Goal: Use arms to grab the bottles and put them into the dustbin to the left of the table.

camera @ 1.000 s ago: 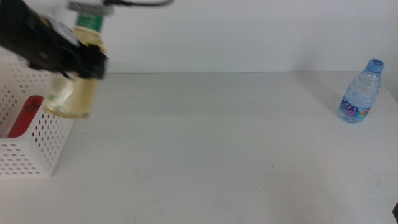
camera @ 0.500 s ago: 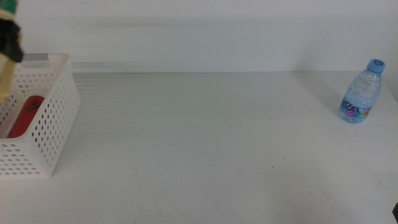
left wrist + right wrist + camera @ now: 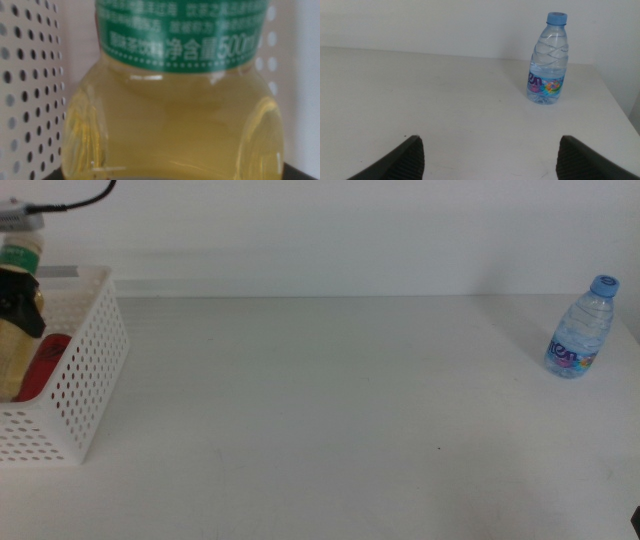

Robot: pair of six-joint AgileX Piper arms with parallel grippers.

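My left gripper is at the far left, shut on the yellow tea bottle, which hangs upright inside the white perforated dustbin. In the left wrist view the tea bottle with its green label fills the picture, with the dustbin walls on both sides. A red can lies in the dustbin beside it. The blue-capped water bottle stands upright at the table's far right. My right gripper is open, well above the table, well short of the water bottle.
The white table stretches between the dustbin and the water bottle. A black cable runs above the left arm. A white wall stands behind the table's far edge.
The left arm carried the tea bottle leftward from above the dustbin's near wall, almost out of view, and now it sits lower inside the dustbin. The water bottle has not moved.
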